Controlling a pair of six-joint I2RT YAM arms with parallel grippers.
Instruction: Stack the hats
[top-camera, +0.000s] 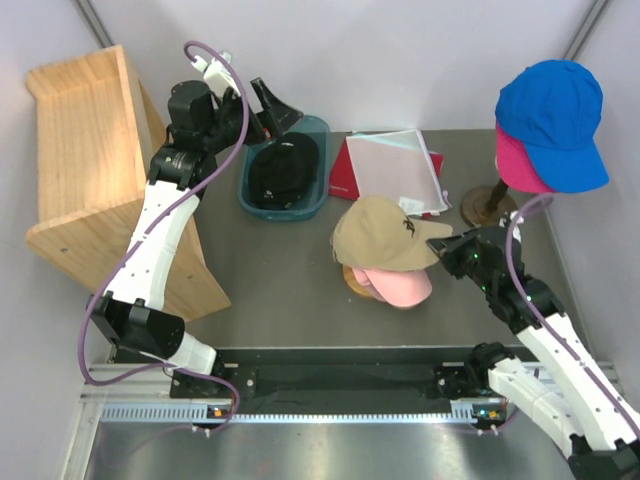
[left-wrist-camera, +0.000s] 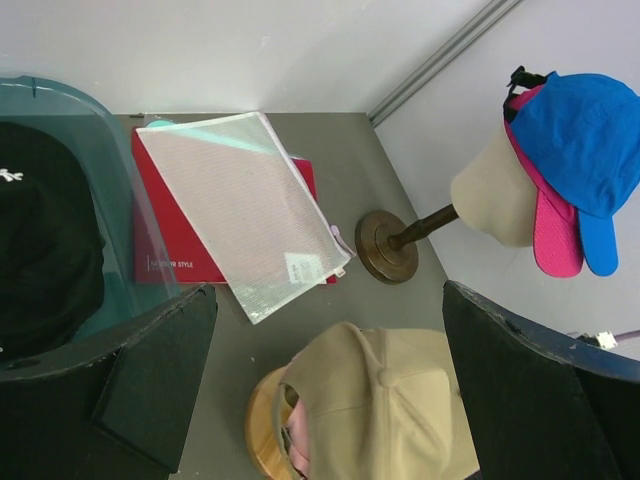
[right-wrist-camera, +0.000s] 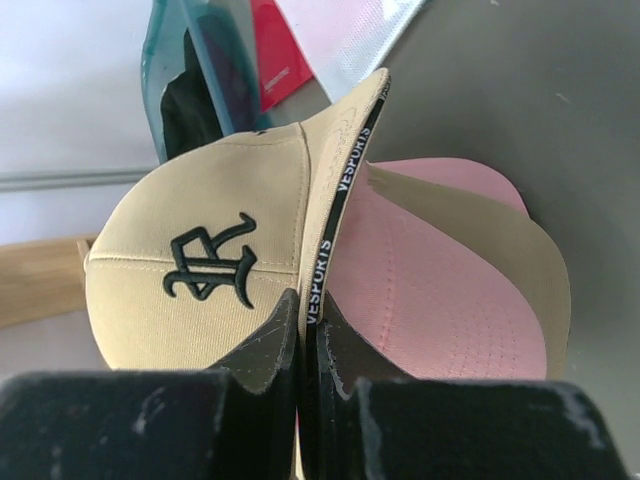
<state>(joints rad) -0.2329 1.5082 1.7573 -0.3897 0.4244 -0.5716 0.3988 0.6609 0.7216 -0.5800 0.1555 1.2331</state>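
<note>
Your right gripper (right-wrist-camera: 302, 312) is pinched tight on the brim edge of the tan cap (right-wrist-camera: 200, 250). The cap's crown sits just ahead of the fingers, over the light pink cap (right-wrist-camera: 430, 300). Your left gripper (left-wrist-camera: 330, 385) hangs wide open, holding nothing, high above the black cap (left-wrist-camera: 40, 250) in the teal bin (left-wrist-camera: 112, 170).

Overhead, the top camera hangs high at the near side, looking down on the whole desk (top-camera: 280, 300). The left wrist camera looks from over the teal bin (left-wrist-camera: 115, 180) rightward across the desk. The right wrist camera sits very near the tan hat (right-wrist-camera: 190, 230), which is seen in all three views.
</note>
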